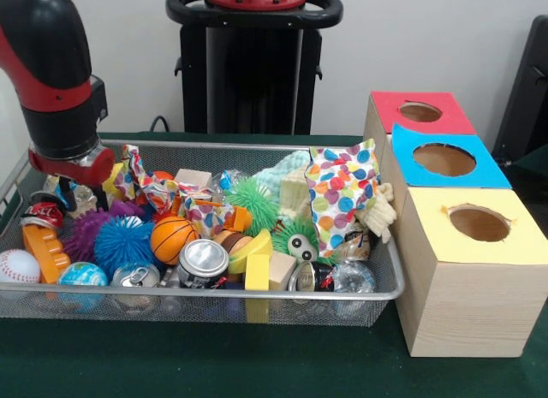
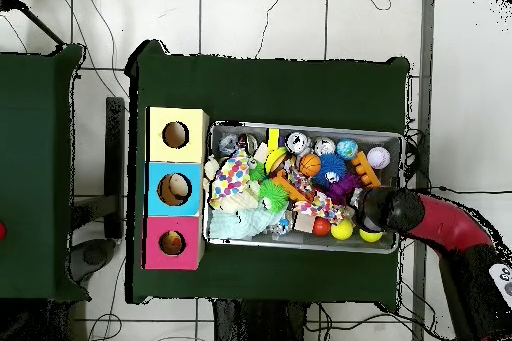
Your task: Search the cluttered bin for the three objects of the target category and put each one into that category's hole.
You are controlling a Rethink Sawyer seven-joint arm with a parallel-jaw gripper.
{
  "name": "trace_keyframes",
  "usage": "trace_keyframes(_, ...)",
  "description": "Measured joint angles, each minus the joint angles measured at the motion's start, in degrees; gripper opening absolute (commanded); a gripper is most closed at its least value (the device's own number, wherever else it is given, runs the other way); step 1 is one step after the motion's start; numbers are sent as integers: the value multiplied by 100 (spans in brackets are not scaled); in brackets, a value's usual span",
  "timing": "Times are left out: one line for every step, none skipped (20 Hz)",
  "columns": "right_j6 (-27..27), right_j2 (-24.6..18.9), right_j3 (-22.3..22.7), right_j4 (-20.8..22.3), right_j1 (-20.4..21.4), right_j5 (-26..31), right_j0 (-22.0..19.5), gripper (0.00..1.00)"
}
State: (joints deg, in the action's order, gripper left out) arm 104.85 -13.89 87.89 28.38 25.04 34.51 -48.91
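Wire-mesh bin (image 1: 257,293) on green counter (image 1: 214,364), packed to rim: spiky rubber balls in blue (image 1: 124,241), purple (image 1: 90,231) and green (image 1: 253,201), smooth mini basketball (image 1: 171,239), dented soda can (image 1: 203,263), yellow wood block (image 1: 257,272), crinkly polka-dot bag (image 1: 342,197) upright at bin end beside wooden sorting box (image 1: 454,270). Round holes on box top in red (image 1: 419,112), blue (image 1: 443,159), yellow (image 1: 479,223) panels. Target category unclear. Arm at bin's opposite end, gripper (image 1: 64,171) low in clutter, open-or-closed cannot tell. Bare counter along bin's long sides.
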Motion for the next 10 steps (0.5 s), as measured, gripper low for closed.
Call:
trace_keyframes(0, 1, -8, 11, -7, 0, 9, 100)
trace_keyframes(0, 2, -16, 21, -15, 0, 18, 100)
trace_keyframes(0, 2, -21, 35, -18, 0, 28, 100)
trace_keyframes(0, 3, -23, 55, -18, -1, 40, 100)
trace_keyframes(0, 3, -23, 75, -18, -2, 49, 100)
trace_keyframes(0, 2, -23, 100, -18, -2, 59, 100)
trace_keyframes(0, 2, -24, 126, -18, -2, 67, 100)
trace_keyframes(0, 2, -24, 148, -19, -4, 71, 100)
trace_keyframes(0, 1, -24, 166, -21, -4, 72, 100)
trace_keyframes(0, 1, -26, 184, -25, -5, 71, 100)
